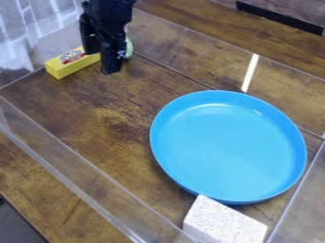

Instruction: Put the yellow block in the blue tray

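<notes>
The black gripper (pixel 105 57), fingers apart, hovers beside the flat rectangular yellow block (pixel 71 65); bare wood separates it from the round blue plastic tray (pixel 229 146).

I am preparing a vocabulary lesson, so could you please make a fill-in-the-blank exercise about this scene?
1. The round tray is coloured ____.
2. The small block beside the gripper is coloured ____.
3. The speckled block near the tray's rim is mainly ____.
4. The surface under the tray is made of brown ____.

Missing words: blue; yellow; white; wood.
</notes>
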`<state>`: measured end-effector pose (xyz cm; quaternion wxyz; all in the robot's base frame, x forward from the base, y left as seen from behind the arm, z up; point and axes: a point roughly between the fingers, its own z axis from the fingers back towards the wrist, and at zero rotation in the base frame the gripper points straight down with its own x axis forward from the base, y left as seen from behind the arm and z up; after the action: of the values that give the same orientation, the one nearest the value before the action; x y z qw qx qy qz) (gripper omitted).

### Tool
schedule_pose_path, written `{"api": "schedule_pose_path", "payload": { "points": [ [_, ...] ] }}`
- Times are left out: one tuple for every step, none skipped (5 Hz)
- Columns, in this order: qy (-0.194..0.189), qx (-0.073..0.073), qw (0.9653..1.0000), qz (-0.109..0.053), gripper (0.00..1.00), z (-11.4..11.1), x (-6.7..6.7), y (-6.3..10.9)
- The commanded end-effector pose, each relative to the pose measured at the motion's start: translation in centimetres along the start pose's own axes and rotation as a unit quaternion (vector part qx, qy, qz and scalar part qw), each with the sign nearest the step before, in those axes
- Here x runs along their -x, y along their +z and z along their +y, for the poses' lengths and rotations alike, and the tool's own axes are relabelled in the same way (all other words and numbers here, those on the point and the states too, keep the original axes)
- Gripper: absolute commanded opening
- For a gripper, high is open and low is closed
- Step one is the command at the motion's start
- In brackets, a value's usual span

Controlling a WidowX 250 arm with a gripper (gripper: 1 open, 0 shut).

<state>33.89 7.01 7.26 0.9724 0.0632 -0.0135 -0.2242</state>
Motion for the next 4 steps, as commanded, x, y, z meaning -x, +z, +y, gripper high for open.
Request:
{"api": "schedule_pose_path", "payload": {
  "points": [
    [0.008,-0.021,0.9992,-0.033,1.0,1.6,-0.3,1.6],
    [0.005,-0.025,0.9988,-0.042,1.0,2.1,-0.3,1.4],
    [0.005,-0.028,0.9982,-0.052,1.0,2.6,-0.2,1.3],
    [0.001,-0.033,0.9977,-0.058,1.0,3.1,-0.3,1.1]
  ]
}}
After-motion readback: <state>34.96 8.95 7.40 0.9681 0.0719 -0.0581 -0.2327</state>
